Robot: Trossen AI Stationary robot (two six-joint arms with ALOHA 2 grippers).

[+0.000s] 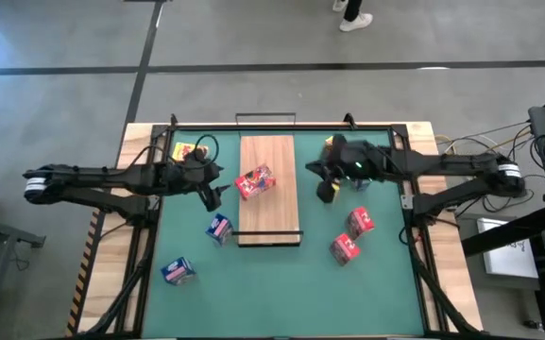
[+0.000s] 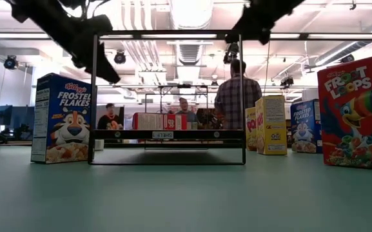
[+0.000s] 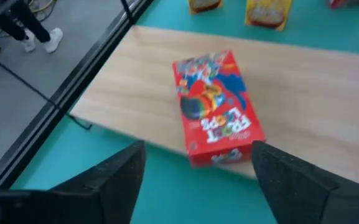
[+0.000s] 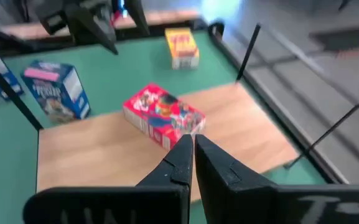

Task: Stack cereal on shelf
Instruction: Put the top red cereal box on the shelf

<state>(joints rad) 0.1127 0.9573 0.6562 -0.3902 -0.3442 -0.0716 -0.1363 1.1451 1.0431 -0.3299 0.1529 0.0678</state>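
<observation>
A red cereal box [image 1: 255,182] lies flat on the light-wood shelf board [image 1: 269,212], near its far half; it also shows in the left wrist view [image 3: 216,106] and the right wrist view [image 4: 163,118]. My left gripper [image 1: 217,194] is open and empty just left of the board, its fingers [image 3: 114,180] pointing at the box from a short way off. My right gripper [image 1: 313,173] is shut and empty just right of the board, pointing at the same box [image 4: 191,152]. Other boxes stand on the green mat around the board.
Blue boxes [image 1: 218,229] [image 1: 178,272] stand near left, red boxes [image 1: 360,223] [image 1: 345,249] near right, a yellow box [image 1: 189,151] far left and another [image 1: 329,192] below my right arm. The shelf's black wire frame [image 2: 95,96] rises at its ends. People stand beyond the table.
</observation>
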